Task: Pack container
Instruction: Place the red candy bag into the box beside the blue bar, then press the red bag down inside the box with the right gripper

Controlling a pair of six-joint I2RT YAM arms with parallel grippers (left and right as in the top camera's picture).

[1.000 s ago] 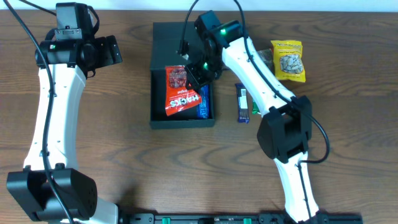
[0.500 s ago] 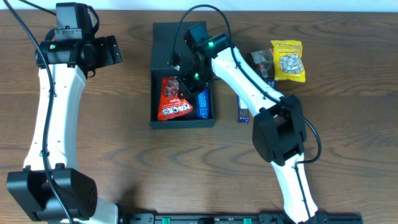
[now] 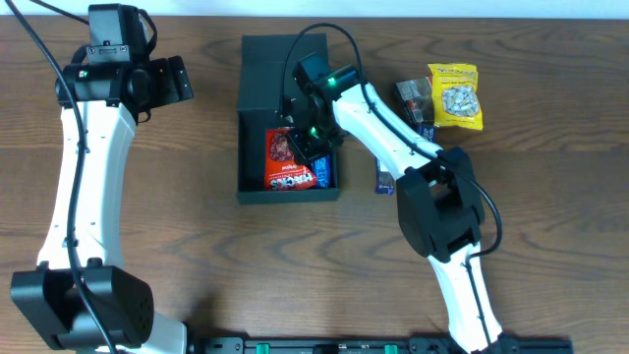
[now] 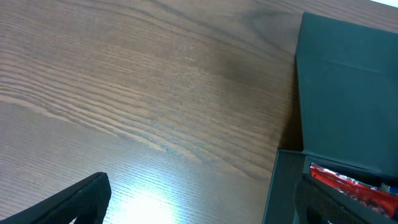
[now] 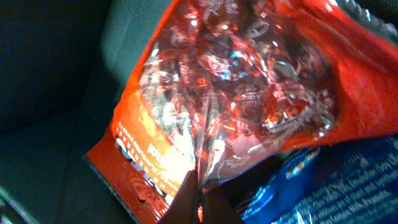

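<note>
Red packet (image 3: 285, 162) now deeper in container (image 3: 267, 69), pinch of right gripper (image 5: 198, 196) clear only wrist-side; left gripper (image 3: 187, 80) spread.

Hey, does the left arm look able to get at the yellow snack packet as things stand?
Probably not. The yellow snack packet lies far right, beyond the container, with the right arm, gripping a red packet, stretched across between them. The left gripper sits open at the far left.

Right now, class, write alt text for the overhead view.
The right end effector grips a red snack bag inside the open dark container, beside a blue packet. The left end effector hangs open at far left.
</note>
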